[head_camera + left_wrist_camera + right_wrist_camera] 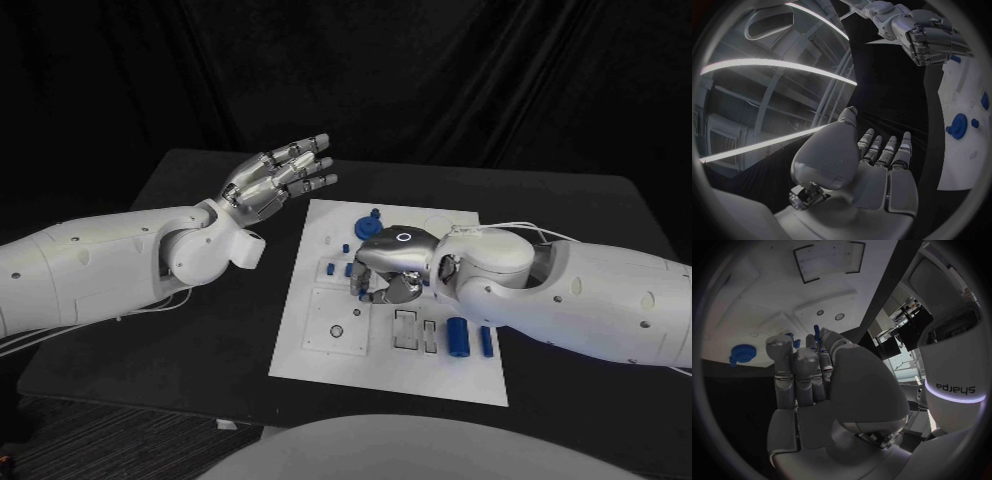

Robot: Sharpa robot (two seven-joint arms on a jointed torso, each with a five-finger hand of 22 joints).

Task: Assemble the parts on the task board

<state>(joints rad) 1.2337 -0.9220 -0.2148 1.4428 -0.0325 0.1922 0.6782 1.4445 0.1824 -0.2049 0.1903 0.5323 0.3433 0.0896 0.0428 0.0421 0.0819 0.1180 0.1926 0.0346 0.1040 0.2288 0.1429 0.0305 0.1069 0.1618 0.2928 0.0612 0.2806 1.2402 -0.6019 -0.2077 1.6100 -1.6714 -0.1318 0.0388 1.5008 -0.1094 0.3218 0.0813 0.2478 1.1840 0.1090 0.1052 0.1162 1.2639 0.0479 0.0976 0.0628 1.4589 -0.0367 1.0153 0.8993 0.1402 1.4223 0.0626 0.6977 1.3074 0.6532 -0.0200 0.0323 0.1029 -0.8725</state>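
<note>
left hand [277,178]: raised off the table, fingers spread, holding nothing | right hand [392,268]: over task board [332,355] centre, apparently pinching a small blue part [816,332] | blue gear [372,219]: board's 12 o'clock

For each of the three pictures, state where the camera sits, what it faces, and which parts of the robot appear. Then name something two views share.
Head view: on the robot's head, looking down at the task board; both arms, left robot hand raised open, right robot hand over the board.
Left wrist view: behind the left robot hand, facing the board's edge.
Right wrist view: behind the right robot hand, holding a small blue part.
Shared: the blue round part.
</note>
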